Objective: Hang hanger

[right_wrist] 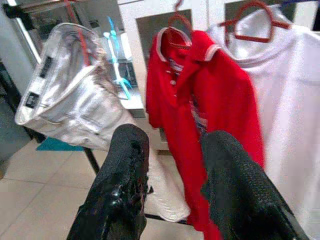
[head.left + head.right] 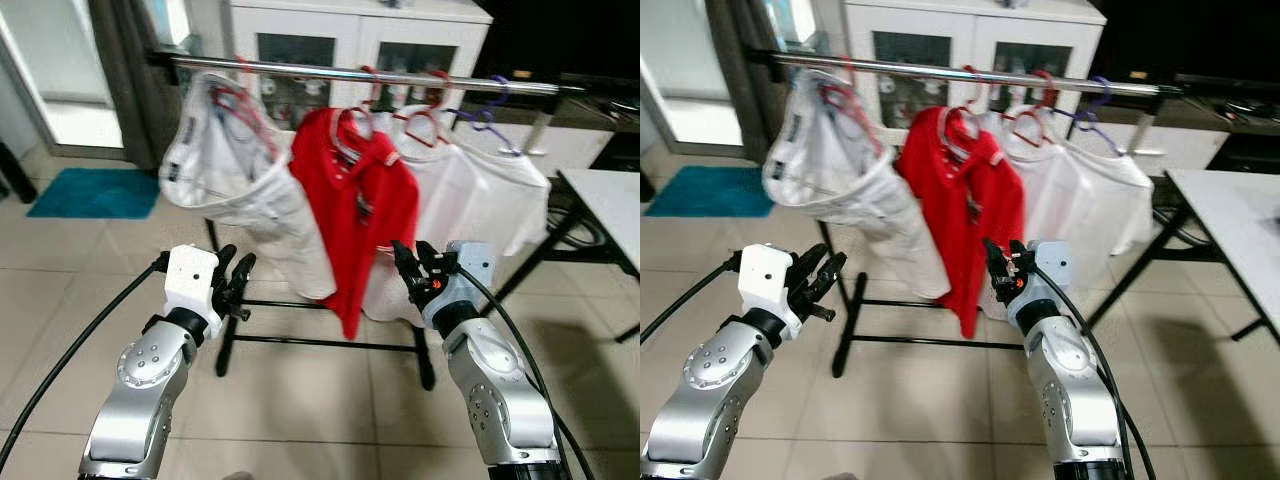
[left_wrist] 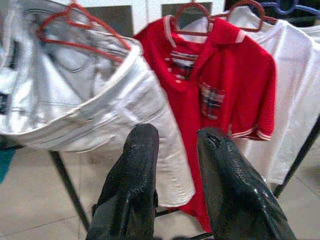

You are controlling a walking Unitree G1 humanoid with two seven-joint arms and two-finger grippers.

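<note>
The clothes rail spans the scene at 12 o'clock. A red hanger carrying the red polo shirt hangs at its centre, with white trousers at 10 o'clock and white shirts at 2 o'clock. The left gripper at 8 o'clock and the right gripper at 4 o'clock both have fingers parted, holding nothing, short of the garments.

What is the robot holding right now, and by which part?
Nothing is held. The left gripper and the right gripper are both open and empty, short of the red shirt on the rail.
</note>
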